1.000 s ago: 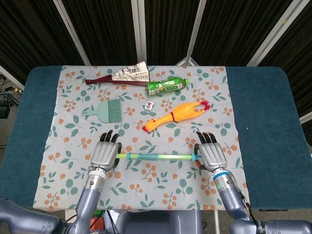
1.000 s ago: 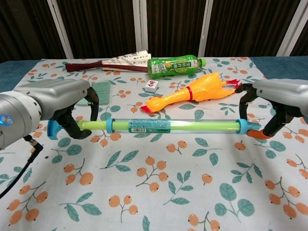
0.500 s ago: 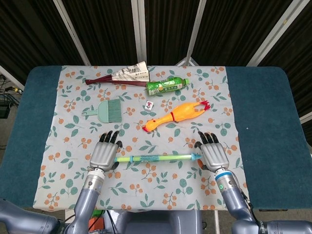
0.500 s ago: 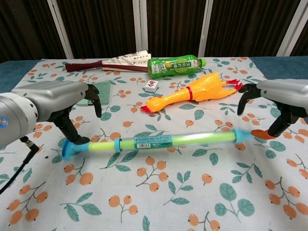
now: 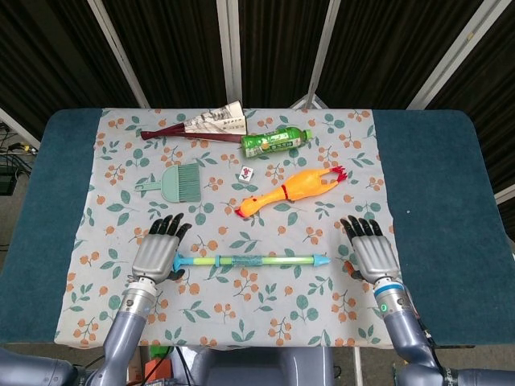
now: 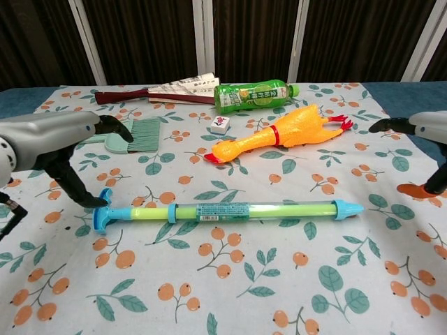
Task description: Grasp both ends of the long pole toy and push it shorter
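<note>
Dark curtains behind, table point(image 5: 434, 185) with a floral cloth point(image 5: 113, 193) over blue. The pole point(image 5: 245, 260) lies flat on the cloth, long axis running left to right across me, handle end toward my left, pointed tip toward my right. My left hand point(image 5: 158, 251) sits just beside the handle end, fingers spread, holding nothing; from the chest view a fingertip point(image 6: 92, 201) is at or nearly on the handle, can't tell if it touches. My right hand point(image 5: 373, 252) is spread too, empty, and clearly apart from the tip, so left is the nearer one. I judge both hands need to close inward along the pole's axis to regrip. Head view shows both gaps at once; chest view cuts my right hand point(image 6: 426, 143) at the frame edge but shows the pole point(image 6: 223, 211) resting on the cloth, not lifted. Chicken point(image 5: 290, 191), bottle point(image 5: 276, 141), brush point(image 5: 177, 183) lie beyond, well apart.
</note>
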Robot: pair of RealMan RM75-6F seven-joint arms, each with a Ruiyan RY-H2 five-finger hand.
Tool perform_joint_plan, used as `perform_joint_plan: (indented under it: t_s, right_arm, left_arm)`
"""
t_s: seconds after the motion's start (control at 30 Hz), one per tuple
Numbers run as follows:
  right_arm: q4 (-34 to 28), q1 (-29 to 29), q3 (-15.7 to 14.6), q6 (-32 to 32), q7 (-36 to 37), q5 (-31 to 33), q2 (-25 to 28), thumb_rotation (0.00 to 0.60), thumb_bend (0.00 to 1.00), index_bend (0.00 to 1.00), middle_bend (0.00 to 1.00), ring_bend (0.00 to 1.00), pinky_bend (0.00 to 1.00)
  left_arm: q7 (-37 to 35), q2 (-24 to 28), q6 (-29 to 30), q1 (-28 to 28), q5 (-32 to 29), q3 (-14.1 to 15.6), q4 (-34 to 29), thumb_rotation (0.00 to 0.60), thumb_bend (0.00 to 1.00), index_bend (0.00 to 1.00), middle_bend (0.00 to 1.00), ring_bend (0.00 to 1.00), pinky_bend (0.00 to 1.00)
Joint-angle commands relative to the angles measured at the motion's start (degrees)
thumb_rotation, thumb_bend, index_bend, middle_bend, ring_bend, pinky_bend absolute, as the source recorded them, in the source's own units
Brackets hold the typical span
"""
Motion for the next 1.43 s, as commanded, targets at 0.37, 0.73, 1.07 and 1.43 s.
perform_joint_plan:
  t_s: [0.37, 0.73, 1.07, 1.43]
  right_arm:
    - [0.1, -13.1, -7.7, 3.1, 20.3, -20.0, 14.9, 0.6, 0.32, 0.0, 0.0, 0.0, 0.0]
    - [4.6, -25.0, -13.7, 14.0, 29.1, -37.0, 16.9, 0.6, 0.3, 0.0, 0.0, 0.0, 0.0]
    - [13.7, -34.1, -12.9, 26.0, 40.3, -43.3, 15.7, 0.6, 0.3, 0.0, 0.0, 0.0, 0.0]
    - [14.6, -35.7, -11.4, 24.0, 42.0, -43.9, 16.0, 0.6, 0.3, 0.0, 0.0, 0.0, 0.0]
  left_arm:
    - [-27.5, 23.8, -0.9, 15.9, 27.5, 16.4, 1.1, 0.6, 0.1, 0.08, 0.0, 0.0, 0.06]
    - [-44.4, 31.8, 10.2, 29.3, 48.0, 25.6, 13.8, 0.6, 0.09, 0.0, 0.0, 0.0, 0.02]
    - [-55.4, 32.4, 20.0, 37.4, 51.2, 23.0, 24.1, 0.6, 0.1, 0.0, 0.0, 0.0, 0.02]
    - [-62.2, 35.7, 20.6, 42.8, 52.4, 23.5, 29.5, 0.6, 0.1, 0.0, 0.0, 0.0, 0.01]
